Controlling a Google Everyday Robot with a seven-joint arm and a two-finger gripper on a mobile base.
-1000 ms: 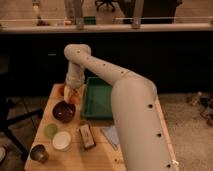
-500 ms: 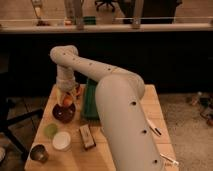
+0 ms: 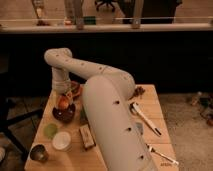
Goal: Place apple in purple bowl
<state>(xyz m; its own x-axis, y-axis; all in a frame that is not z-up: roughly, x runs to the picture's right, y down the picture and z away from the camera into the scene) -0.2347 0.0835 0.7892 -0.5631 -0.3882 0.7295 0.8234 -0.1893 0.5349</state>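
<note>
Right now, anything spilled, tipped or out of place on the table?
Nothing stands out. The tool is shut on the apple just above the purple bowl. The pale green bowl, white cup and metal cup sit upright; the utensils lie flat on the table.

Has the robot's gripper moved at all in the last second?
Yes. The gripper has swung left from the table's back edge, now holding the apple over the purple bowl.

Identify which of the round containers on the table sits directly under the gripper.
The purple bowl: dark maroon, right below the gripper, which is shut on the apple. The pale green bowl, white cup and metal cup stand nearer the table's front.
</note>
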